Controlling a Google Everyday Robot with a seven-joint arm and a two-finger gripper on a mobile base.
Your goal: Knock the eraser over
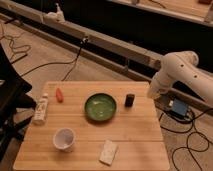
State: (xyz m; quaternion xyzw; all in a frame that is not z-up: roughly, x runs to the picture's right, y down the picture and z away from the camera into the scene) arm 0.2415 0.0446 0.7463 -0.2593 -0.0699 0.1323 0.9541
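Observation:
The eraser (129,100) is a small black block standing upright on the wooden table (135,135), just right of the green bowl (100,107). My gripper (151,94) hangs at the end of the white arm (175,70), at the table's right edge, a short way right of the eraser and apart from it.
A white bottle (41,108) lies at the left edge, an orange-red piece (59,95) beside it. A white cup (64,138) stands front left, a white speckled pad (107,151) front centre. A blue box (178,107) and cables lie on the floor to the right.

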